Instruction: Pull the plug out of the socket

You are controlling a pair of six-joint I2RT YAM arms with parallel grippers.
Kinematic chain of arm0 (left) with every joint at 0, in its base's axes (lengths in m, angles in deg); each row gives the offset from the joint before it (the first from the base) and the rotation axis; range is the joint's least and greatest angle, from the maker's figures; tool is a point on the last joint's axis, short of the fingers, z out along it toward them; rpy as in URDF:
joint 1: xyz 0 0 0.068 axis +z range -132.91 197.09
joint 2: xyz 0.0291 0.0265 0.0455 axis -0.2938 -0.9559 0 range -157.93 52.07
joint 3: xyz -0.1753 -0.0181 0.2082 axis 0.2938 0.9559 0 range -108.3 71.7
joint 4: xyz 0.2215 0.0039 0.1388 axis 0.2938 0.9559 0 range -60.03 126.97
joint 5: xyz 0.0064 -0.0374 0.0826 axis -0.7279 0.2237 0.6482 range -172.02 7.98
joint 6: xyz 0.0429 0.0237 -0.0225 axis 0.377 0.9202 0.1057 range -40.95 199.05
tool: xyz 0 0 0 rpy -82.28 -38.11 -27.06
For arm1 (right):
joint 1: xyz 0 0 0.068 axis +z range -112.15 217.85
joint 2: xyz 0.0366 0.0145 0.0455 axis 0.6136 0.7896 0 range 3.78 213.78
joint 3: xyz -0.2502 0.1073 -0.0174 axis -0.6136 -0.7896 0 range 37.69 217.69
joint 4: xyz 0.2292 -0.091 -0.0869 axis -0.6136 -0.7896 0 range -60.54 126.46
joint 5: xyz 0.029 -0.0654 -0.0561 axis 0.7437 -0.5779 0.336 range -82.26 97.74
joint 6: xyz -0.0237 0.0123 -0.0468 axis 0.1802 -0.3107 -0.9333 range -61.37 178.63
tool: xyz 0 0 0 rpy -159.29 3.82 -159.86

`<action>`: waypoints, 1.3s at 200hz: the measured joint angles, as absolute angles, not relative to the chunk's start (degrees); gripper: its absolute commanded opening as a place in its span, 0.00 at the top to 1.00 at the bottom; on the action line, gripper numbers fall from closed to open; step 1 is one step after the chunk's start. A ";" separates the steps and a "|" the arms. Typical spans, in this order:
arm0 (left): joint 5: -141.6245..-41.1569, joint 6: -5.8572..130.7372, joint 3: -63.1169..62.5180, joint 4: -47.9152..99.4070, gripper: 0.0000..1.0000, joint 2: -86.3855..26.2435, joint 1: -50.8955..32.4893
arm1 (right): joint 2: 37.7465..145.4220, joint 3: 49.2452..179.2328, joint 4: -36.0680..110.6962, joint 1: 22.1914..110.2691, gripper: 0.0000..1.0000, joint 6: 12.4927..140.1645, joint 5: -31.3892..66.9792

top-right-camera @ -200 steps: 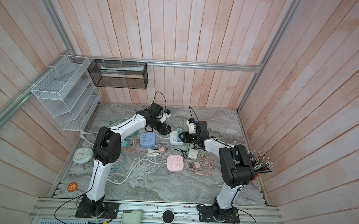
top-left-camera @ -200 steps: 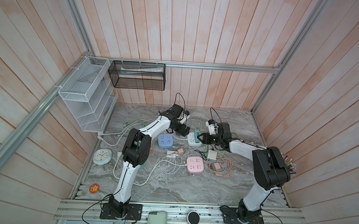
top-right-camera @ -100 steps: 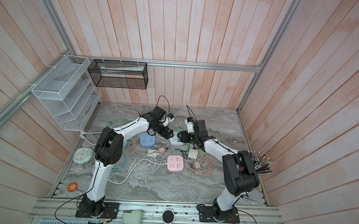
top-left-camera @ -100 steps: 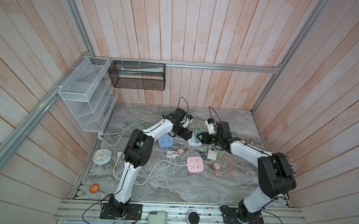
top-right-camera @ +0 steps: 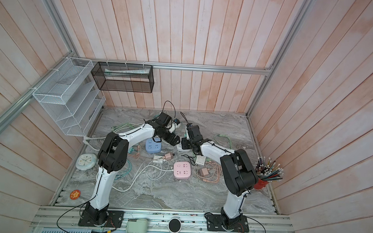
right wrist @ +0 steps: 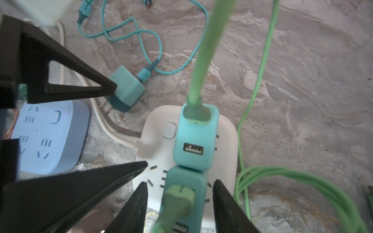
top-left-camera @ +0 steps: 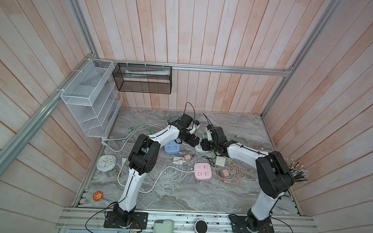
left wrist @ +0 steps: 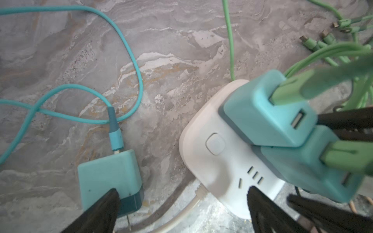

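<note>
A white socket (right wrist: 159, 149) lies on the marble table with two teal plugs standing in it, each carrying a green cable. My right gripper (right wrist: 180, 182) is open and straddles the nearer teal plug (right wrist: 185, 201), with a gap on each side of it. The farther teal plug (right wrist: 195, 141) stands just beyond. My left gripper (left wrist: 182, 190) is wide open and empty. One finger hangs over the socket's (left wrist: 216, 161) edge, the other over a loose teal plug (left wrist: 107, 175) lying unplugged on the table. In both top views the two grippers (top-left-camera: 194, 142) (top-left-camera: 203, 144) meet over the socket (top-left-camera: 198, 148).
A blue socket (right wrist: 48, 137) lies close beside the white one, and a pink socket (top-left-camera: 202, 171) sits nearer the front among white and pink cables. Green cable loops (right wrist: 302, 181) lie beside the white socket. A cup of pencils (top-right-camera: 264, 172) stands at the right edge, a clock (top-left-camera: 106, 162) at the left.
My left gripper has barely moved from the white socket's edge. My right gripper stayed over the socket and its jaws narrowed a little around the nearer teal plug.
</note>
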State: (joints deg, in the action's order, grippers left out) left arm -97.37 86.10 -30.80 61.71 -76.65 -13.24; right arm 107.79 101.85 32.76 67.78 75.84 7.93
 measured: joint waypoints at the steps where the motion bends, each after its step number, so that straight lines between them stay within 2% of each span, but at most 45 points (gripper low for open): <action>1: -97.37 86.10 -30.78 61.67 0.00 -76.63 -13.24 | 107.86 101.89 32.69 67.78 0.54 75.89 7.73; 15: -97.64 85.92 -30.69 61.28 0.00 -76.61 -13.20 | 108.73 102.55 31.86 67.78 0.59 76.28 6.31; 48: -98.38 85.44 -30.38 60.40 0.00 -76.59 -12.91 | 109.67 102.92 30.97 67.85 0.62 76.41 4.91; 117: -99.65 84.30 -30.27 59.94 0.00 -76.59 -12.69 | 110.94 104.62 29.50 68.30 0.81 75.03 2.97; 260: -102.14 81.79 -33.64 62.76 0.04 -80.81 -13.70 | 110.94 105.19 28.23 68.46 0.92 70.99 1.59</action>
State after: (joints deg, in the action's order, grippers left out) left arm -102.14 81.79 -33.64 62.76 -80.81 -13.70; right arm 110.94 105.19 28.23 68.46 70.99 1.59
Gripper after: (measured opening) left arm 0.963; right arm 0.266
